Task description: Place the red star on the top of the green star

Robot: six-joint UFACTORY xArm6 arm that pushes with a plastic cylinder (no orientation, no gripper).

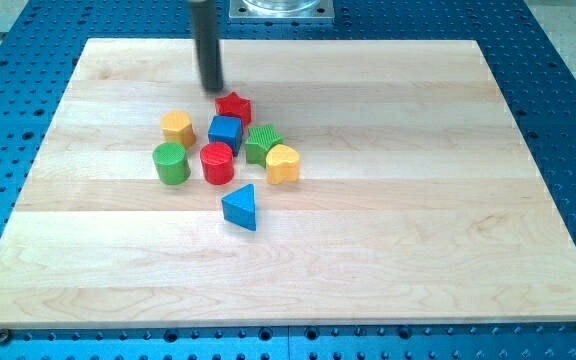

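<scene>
So my tip (211,90) (a bare rod, nothing to hold) sits just left of the small red star block (233,107). The green star block (262,143) waits lower right; push gently rightward.

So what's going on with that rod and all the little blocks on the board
A robot arm is pushing blocks on a wooden board with my tip, which sits just to the view's left of the red star. The goal is to get that star just above the green star. Right now the red star lies up and to the view's left of the green one, beside a blue cube, so the step isn't done.
</scene>
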